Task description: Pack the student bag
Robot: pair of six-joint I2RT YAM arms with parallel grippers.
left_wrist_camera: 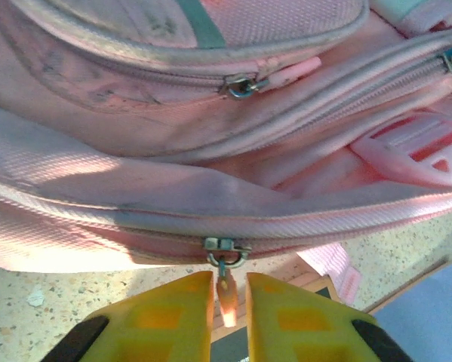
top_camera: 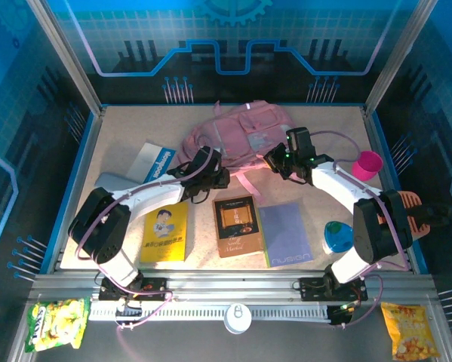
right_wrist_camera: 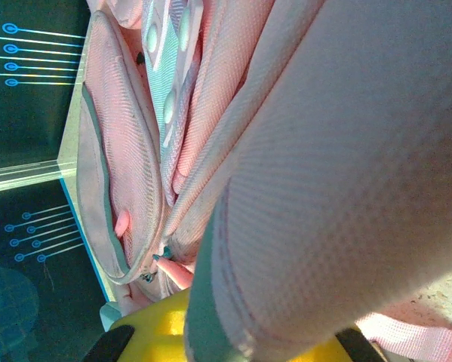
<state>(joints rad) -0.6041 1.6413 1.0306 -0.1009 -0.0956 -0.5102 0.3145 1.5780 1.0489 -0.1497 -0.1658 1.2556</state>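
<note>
Bag point(top_camera: 241, 132) at far edge of worktop point(top_camera: 112, 151), mid: fabric is clamped by R gripper point(top_camera: 277, 162); zip tab point(left_wrist_camera: 227, 298) is straddled, not pinched, by slightly parted L gripper point(left_wrist_camera: 229, 283). Tab could be missed if jaws are closed off-centre, w/ pocket left unopened.

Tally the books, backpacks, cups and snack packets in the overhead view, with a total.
books: 4
backpack: 1
cup: 1
snack packets: 2
Total: 8

A robot test cell: aluminium frame point(top_camera: 67, 56), blue circuit-print walls point(top_camera: 233, 45).
</note>
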